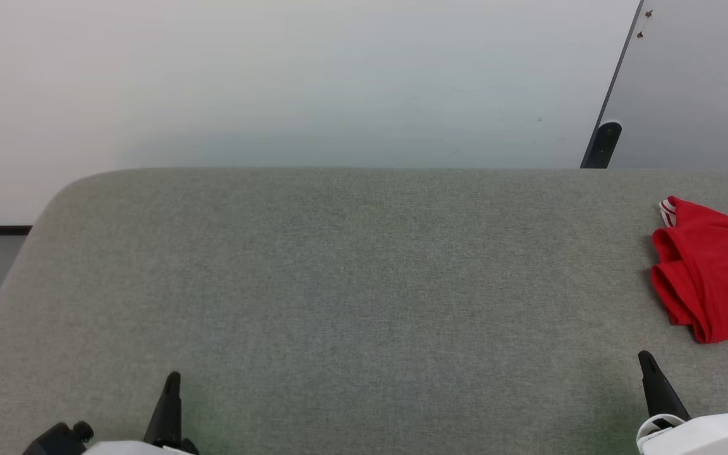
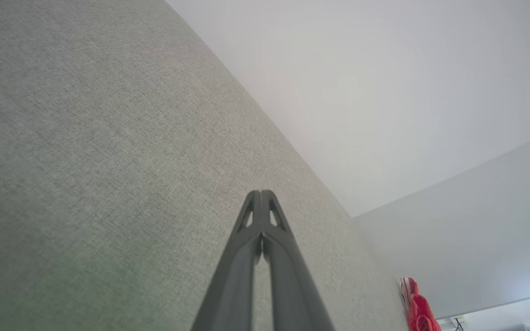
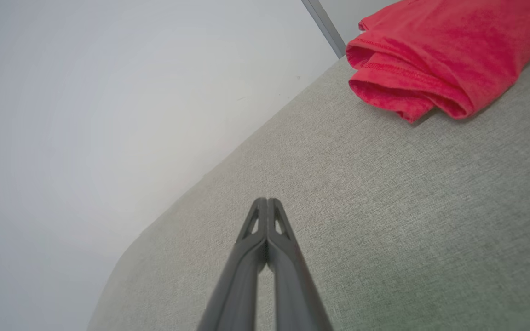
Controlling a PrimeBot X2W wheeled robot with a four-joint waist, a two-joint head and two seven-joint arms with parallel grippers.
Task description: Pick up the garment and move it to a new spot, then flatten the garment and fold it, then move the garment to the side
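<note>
While left tool (image 2: 261, 193), right tool (image 3: 267, 201) sit closed, empty, garment (image 1: 711, 278) bunched on grey pad (image 1: 339, 284), dark post (image 1: 603, 144) bhd

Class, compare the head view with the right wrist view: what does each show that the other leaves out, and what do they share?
The head view adds the left gripper at lower left, the white-and-red striped trim at the far corner of the bright red soft-fabric garment, and a dark rounded post behind the grey woven fabric surface. The right wrist view adds the garment's stitched hem close up, and the right gripper with its fingers pressed together. Shared: the garment lying bunched on the surface, apart from the right gripper, with a pale wall behind.
</note>
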